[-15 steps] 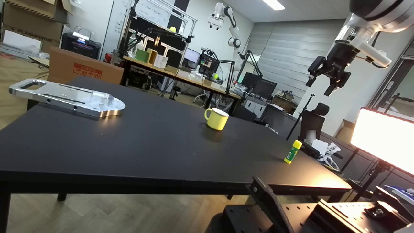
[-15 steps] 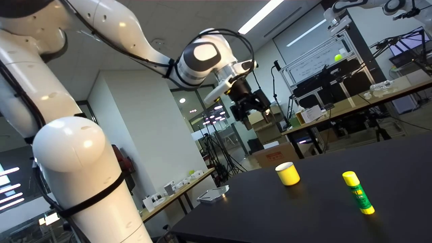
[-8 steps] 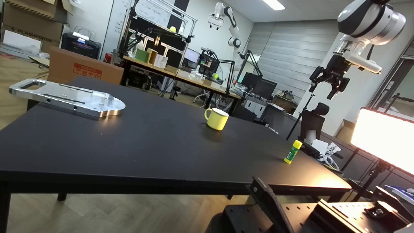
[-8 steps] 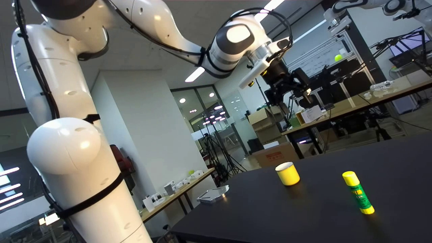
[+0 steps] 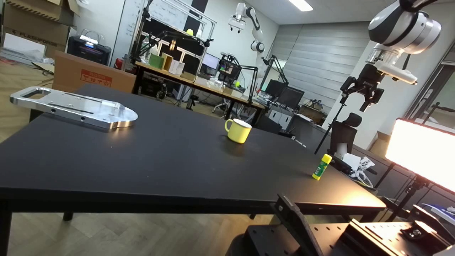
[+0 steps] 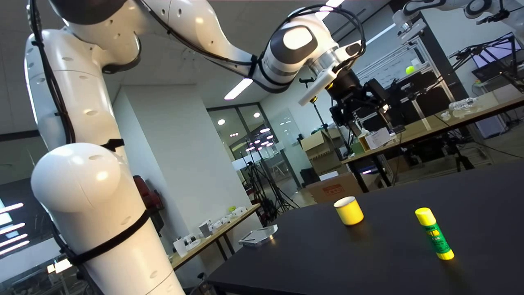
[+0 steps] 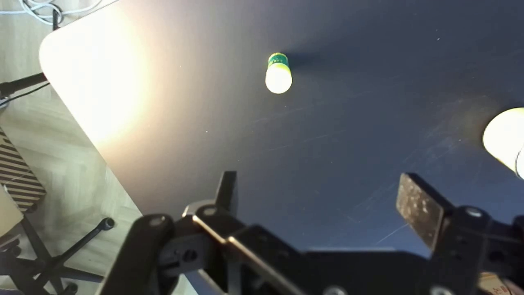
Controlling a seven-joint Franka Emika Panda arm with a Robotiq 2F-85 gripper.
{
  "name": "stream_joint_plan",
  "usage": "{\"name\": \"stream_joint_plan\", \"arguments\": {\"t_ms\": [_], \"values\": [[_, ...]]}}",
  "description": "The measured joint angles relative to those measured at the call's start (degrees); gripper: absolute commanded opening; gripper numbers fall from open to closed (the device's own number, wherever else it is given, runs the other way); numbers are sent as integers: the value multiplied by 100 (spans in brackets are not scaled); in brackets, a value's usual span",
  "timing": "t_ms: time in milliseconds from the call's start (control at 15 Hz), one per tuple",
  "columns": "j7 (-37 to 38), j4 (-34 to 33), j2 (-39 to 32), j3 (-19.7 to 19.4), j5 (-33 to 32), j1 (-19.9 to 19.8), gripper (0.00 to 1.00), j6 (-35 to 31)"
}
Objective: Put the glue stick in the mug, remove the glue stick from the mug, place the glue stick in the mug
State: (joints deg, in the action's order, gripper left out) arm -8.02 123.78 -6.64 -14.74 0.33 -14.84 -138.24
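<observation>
The glue stick, green with yellow ends, stands upright on the black table; it shows in both exterior views [image 5: 322, 167] [image 6: 434, 233] and the wrist view [image 7: 278, 76]. The yellow mug stands upright apart from it, in both exterior views [image 5: 238, 131] [image 6: 349, 211]. In the wrist view the mug [image 7: 505, 137] is overexposed and cut off by the right edge. No glue stick shows in the mug, though its inside is mostly hidden. My gripper [image 5: 354, 102] [image 6: 372, 123] hangs high above the table. In the wrist view its fingers [image 7: 317, 180] are wide apart with nothing between them.
A silver metal plate with a handle slot [image 5: 78, 106] lies at the table's far end from the glue stick. A bright lamp panel [image 5: 423, 153] stands beyond the table edge near the glue stick. A black perforated mount [image 5: 291, 231] is in the foreground.
The arm and gripper have moved to the right in an exterior view, out over the table. The move slowed in the last half second. The glue stick and mug have not moved.
</observation>
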Motion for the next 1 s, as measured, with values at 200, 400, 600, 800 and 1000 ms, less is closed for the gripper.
{"name": "stream_joint_plan", "arguments": {"t_ms": [200, 400, 600, 800, 1000], "values": [[3, 121, -194, 10, 110, 0, 100, -404], [0, 260, -546, 57, 254, -1, 100, -862], [23, 320, -982, 100, 345, -1, 100, -1276], [54, 319, -1497, 122, 416, -4, 100, -1859], [160, 286, -1977, 148, 416, -3, 100, -2329]]}}
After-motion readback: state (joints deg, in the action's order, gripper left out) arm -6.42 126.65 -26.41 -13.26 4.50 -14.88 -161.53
